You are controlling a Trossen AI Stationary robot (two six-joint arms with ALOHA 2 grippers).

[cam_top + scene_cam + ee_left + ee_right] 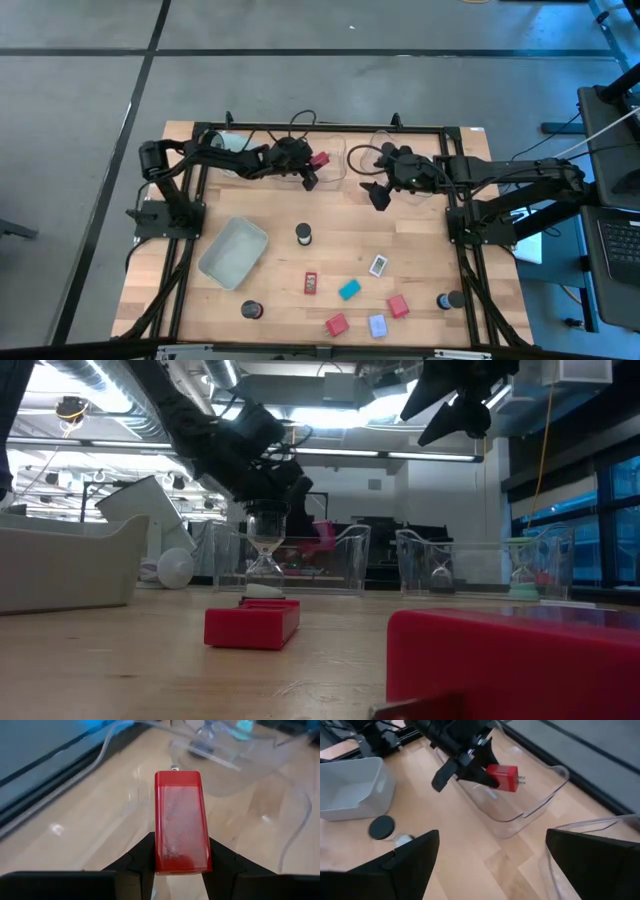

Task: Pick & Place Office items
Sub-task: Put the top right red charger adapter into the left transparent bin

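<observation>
My left gripper [313, 170] is shut on a red block [180, 820] with two metal prongs at its far end. It holds the block above the clear tray [520, 815] at the table's far middle; the right wrist view shows block [502, 777] and tray from the side. My right gripper [378, 195] hangs wide open above the table, right of that tray, with nothing between its fingers [415, 860]. The other office items lie on the near half of the table: red blocks [336, 324], a teal piece [349, 290], cards [378, 265] and black cylinders [251, 309]. My left gripper pinches the red block between its two fingers [142, 857], one on each long side, at the end away from the prongs [165, 862]. The fingers slant down from the table's left. The block sticks out forward along them, prongs leading, lifted clear above the clear tray.
A grey-blue tray [232, 252] lies at the near left. A second clear tray [385, 150] stands right of the first. A white cylinder [230, 142] lies at the far left under the left arm. A black cylinder [303, 234] stands mid-table.
</observation>
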